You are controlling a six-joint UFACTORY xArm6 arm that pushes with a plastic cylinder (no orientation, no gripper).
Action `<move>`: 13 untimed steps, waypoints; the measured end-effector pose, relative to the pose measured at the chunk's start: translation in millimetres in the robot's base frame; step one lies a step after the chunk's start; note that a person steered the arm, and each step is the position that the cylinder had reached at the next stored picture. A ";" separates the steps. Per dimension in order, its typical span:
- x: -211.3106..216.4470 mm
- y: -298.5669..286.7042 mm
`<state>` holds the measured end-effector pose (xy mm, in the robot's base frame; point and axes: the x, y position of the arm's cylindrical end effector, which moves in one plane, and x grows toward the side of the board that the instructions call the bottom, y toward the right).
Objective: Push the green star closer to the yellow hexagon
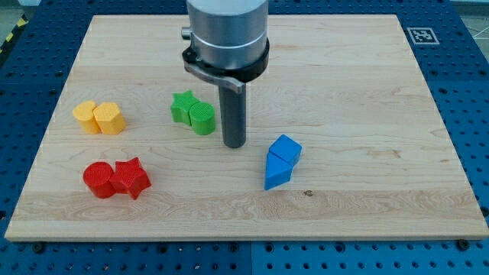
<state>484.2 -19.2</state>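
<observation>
The green star point(182, 105) lies left of the board's middle, touching a green round block point(202, 119) at its lower right. The yellow hexagon point(110, 118) sits at the view's left, touching a second yellow block point(85, 115) on its left side. My tip point(234, 144) is down on the board just right of the green round block and a short way right of the green star, with a small gap to the round block.
A red round block point(98, 179) and a red star point(131, 178) lie together at the lower left. A blue cube point(286, 150) and a blue triangle point(276, 174) lie together right of my tip. The blue table has a marker tag point(422, 34) just off the wooden board's top right.
</observation>
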 end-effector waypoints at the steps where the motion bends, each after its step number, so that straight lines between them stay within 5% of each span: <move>1: -24.0 0.0; 5: -105.4 -61.0; 11: -26.3 -72.5; 13: -51.4 -95.1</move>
<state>432.8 -114.3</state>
